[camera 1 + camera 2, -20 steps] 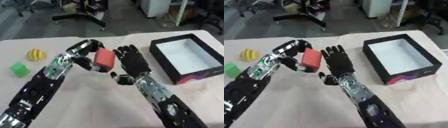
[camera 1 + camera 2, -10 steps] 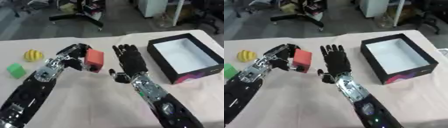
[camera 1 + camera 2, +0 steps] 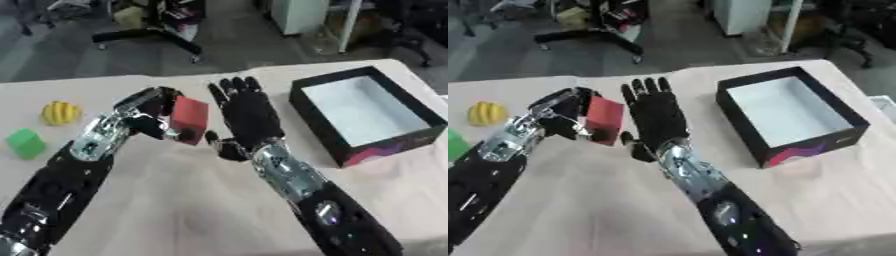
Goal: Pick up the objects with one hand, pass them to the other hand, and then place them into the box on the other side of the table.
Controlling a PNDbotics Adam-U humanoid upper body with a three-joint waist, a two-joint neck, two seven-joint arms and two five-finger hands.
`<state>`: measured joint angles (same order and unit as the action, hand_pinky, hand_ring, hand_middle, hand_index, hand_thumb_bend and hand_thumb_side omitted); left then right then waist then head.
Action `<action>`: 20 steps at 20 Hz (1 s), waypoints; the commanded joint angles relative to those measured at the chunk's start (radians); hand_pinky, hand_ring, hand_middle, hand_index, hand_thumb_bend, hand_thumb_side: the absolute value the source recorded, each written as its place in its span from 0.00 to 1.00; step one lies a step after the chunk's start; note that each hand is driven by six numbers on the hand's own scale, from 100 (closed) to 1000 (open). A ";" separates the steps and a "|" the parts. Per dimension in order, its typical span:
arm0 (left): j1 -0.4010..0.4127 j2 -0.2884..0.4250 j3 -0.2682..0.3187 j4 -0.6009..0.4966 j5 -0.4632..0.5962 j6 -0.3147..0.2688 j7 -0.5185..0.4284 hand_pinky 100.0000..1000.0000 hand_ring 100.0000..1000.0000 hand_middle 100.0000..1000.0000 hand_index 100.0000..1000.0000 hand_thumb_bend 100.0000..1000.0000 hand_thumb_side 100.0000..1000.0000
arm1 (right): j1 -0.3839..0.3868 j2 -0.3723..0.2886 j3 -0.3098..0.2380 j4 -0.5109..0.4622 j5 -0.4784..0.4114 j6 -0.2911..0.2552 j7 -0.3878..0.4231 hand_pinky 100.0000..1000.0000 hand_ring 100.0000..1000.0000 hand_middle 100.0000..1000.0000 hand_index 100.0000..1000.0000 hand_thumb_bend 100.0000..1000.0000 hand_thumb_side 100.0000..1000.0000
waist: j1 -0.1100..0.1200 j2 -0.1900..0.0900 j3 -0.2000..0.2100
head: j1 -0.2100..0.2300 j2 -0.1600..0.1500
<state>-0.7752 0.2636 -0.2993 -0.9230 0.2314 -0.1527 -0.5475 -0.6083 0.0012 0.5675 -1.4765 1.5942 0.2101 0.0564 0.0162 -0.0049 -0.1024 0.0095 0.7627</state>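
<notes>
— Left eye view first: what containers are there, and what is in them?

— One box [image 3: 366,114], black-walled with a pale floor, at the right of the frame on the bench [image 3: 175,200]. A coloured patch marks its near outer wall. Nothing shows inside it.

— And the things outside it, counted?

— Three. One red block [image 3: 189,119] held up just left of the frame's middle, one yellow ridged ball [image 3: 59,113] at the left edge, and one green block [image 3: 25,143] just below the ball, both resting on the bench, well apart from the box.

— Who has the red block?

— The left hand [image 3: 144,112], coming in from the lower left. Its fingers [image 3: 171,96] curl over the block's top and left side, with the thumb under its lower edge. The right hand [image 3: 252,117] stands upright just beside the block's right face, fingers straight and spread, tips pointing to the top of the frame. Palm and block do not touch.

— Now the right eye view. Anything different?

— Same single box [image 3: 790,112], at the right, its pale floor bare. The red block [image 3: 605,120] sits left of centre in the curled left hand [image 3: 557,117], with the right hand [image 3: 658,117] flat and wide open just to its right. The yellow ball [image 3: 486,113] is at the left edge, and only a sliver of the green block [image 3: 453,145] shows at the frame's edge below it.

— So the count holds?

— One box, three loose things, two hands.
</notes>
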 commanded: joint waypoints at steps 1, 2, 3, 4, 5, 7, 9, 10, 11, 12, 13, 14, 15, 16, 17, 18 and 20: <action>-0.028 -0.004 0.012 -0.036 0.022 0.006 0.001 0.63 0.43 0.42 0.48 0.74 0.00 | -0.024 0.009 0.008 -0.027 -0.030 -0.033 -0.001 0.81 0.81 0.76 0.89 0.38 0.38 | -0.002 -0.006 0.000 | -0.005 -0.013; -0.028 -0.006 0.014 -0.041 0.027 0.009 0.001 0.63 0.43 0.42 0.48 0.74 0.00 | -0.025 0.010 0.009 -0.026 -0.042 -0.045 0.002 0.81 0.81 0.76 0.89 0.37 0.38 | -0.002 -0.006 -0.001 | -0.006 -0.014; -0.028 -0.009 0.015 -0.048 0.032 0.011 0.000 0.63 0.43 0.42 0.48 0.74 0.00 | -0.026 0.011 0.012 -0.024 -0.056 -0.060 0.007 0.83 0.82 0.78 0.90 0.36 0.38 | -0.003 -0.006 -0.001 | -0.009 -0.015; -0.028 -0.012 0.015 -0.056 0.036 0.012 -0.003 0.64 0.43 0.42 0.48 0.74 0.00 | -0.027 0.012 0.014 -0.022 -0.070 -0.074 0.013 0.84 0.82 0.78 0.90 0.36 0.37 | -0.004 -0.005 -0.001 | -0.011 -0.016; -0.029 -0.015 0.014 -0.062 0.040 0.014 -0.008 0.64 0.43 0.42 0.48 0.74 0.00 | -0.028 0.013 0.015 -0.020 -0.083 -0.089 0.020 0.85 0.82 0.79 0.90 0.33 0.36 | -0.005 -0.005 0.000 | -0.013 -0.017; -0.031 -0.022 0.011 -0.075 0.046 0.017 -0.027 0.64 0.43 0.42 0.48 0.73 0.00 | -0.030 0.013 0.016 -0.018 -0.103 -0.116 0.034 0.87 0.83 0.80 0.90 0.32 0.35 | -0.006 -0.005 0.000 | -0.014 -0.017; -0.034 -0.029 0.006 -0.084 0.050 0.021 -0.049 0.64 0.43 0.42 0.48 0.73 0.00 | -0.031 0.014 0.015 -0.019 -0.115 -0.134 0.043 0.87 0.83 0.81 0.91 0.29 0.33 | -0.007 -0.005 0.000 | -0.014 -0.018; -0.034 -0.032 0.003 -0.087 0.051 0.024 -0.063 0.64 0.43 0.42 0.48 0.73 0.00 | -0.032 0.014 0.015 -0.019 -0.120 -0.140 0.047 0.87 0.83 0.81 0.91 0.29 0.33 | -0.007 -0.005 0.000 | -0.015 -0.018; -0.035 -0.036 0.000 -0.091 0.053 0.026 -0.078 0.64 0.43 0.42 0.48 0.73 0.00 | -0.032 0.014 0.014 -0.019 -0.123 -0.145 0.049 0.87 0.84 0.81 0.91 0.27 0.31 | -0.008 -0.005 0.000 | -0.015 -0.018; -0.035 -0.038 -0.003 -0.094 0.054 0.029 -0.094 0.64 0.43 0.42 0.48 0.72 0.00 | -0.032 0.014 0.013 -0.018 -0.124 -0.148 0.051 0.88 0.84 0.82 0.91 0.27 0.30 | -0.008 -0.005 0.000 | -0.015 -0.018; -0.036 -0.041 -0.007 -0.097 0.055 0.031 -0.110 0.64 0.43 0.41 0.48 0.72 0.00 | -0.032 0.014 0.013 -0.017 -0.123 -0.150 0.053 0.88 0.84 0.83 0.91 0.25 0.29 | -0.008 -0.005 0.000 | -0.015 -0.018; -0.037 -0.044 -0.011 -0.100 0.056 0.033 -0.132 0.64 0.43 0.41 0.48 0.71 0.00 | -0.032 0.015 0.012 -0.016 -0.121 -0.152 0.056 0.89 0.84 0.83 0.91 0.24 0.28 | -0.008 -0.005 0.000 | -0.015 -0.018; -0.038 -0.047 -0.014 -0.103 0.055 0.035 -0.155 0.64 0.43 0.41 0.48 0.71 0.00 | -0.032 0.015 0.012 -0.013 -0.118 -0.154 0.060 0.90 0.85 0.84 0.92 0.22 0.23 | -0.008 -0.005 -0.001 | -0.015 -0.017; -0.040 -0.049 -0.016 -0.104 0.054 0.037 -0.178 0.64 0.43 0.41 0.48 0.71 0.00 | -0.032 0.016 0.012 -0.011 -0.115 -0.157 0.066 0.90 0.85 0.84 0.92 0.20 0.20 | -0.008 -0.006 -0.001 | -0.015 -0.017; -0.041 -0.050 -0.018 -0.105 0.051 0.038 -0.197 0.64 0.43 0.41 0.48 0.71 0.00 | -0.033 0.016 0.012 -0.010 -0.113 -0.160 0.072 0.91 0.85 0.84 0.91 0.17 0.12 | -0.008 -0.006 -0.001 | -0.015 -0.017; -0.043 -0.053 -0.019 -0.105 0.048 0.040 -0.214 0.64 0.43 0.41 0.48 0.71 0.00 | -0.033 0.017 0.012 -0.008 -0.111 -0.164 0.080 0.91 0.85 0.84 0.91 0.16 0.10 | -0.008 -0.007 -0.001 | -0.015 -0.016; -0.047 -0.057 -0.021 -0.104 0.039 0.040 -0.240 0.64 0.43 0.41 0.48 0.70 0.00 | -0.033 0.018 0.012 -0.005 -0.110 -0.170 0.094 0.92 0.85 0.85 0.90 0.11 0.01 | -0.008 -0.007 -0.001 | -0.013 -0.015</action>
<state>-0.7797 0.2540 -0.2964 -0.9683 0.2673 -0.1077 -0.7561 -0.6174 -0.0059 0.5732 -1.4799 1.4822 0.0464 0.1393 0.0086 -0.0042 -0.1034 -0.0019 0.7541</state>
